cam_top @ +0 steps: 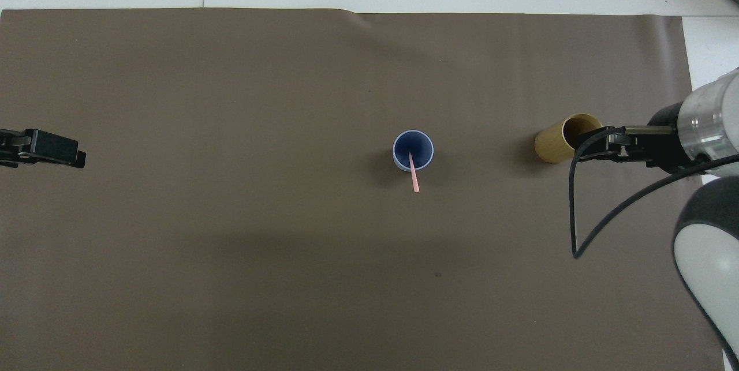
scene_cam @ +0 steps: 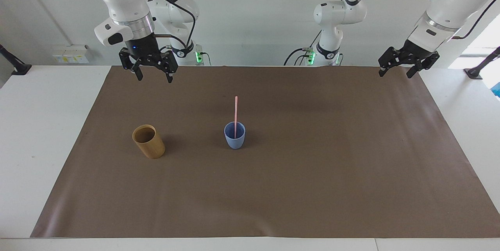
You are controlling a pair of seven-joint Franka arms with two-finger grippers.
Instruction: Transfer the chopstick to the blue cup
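A pale pink chopstick [scene_cam: 235, 111] stands upright in the small light-blue cup [scene_cam: 234, 137] at the middle of the brown mat; both show in the overhead view, the chopstick [cam_top: 413, 173] leaning out of the blue cup [cam_top: 413, 150]. My right gripper [scene_cam: 152, 76] is open and empty, raised over the mat's edge near the robots at the right arm's end; it also shows in the overhead view [cam_top: 594, 146]. My left gripper [scene_cam: 395, 72] is open and empty, waiting raised over the mat's corner at the left arm's end [cam_top: 63, 157].
A taller tan bamboo-coloured cup [scene_cam: 148, 141] stands empty beside the blue cup toward the right arm's end; it also shows in the overhead view [cam_top: 563, 138]. The brown mat [scene_cam: 312, 188] covers most of the white table [scene_cam: 35, 126].
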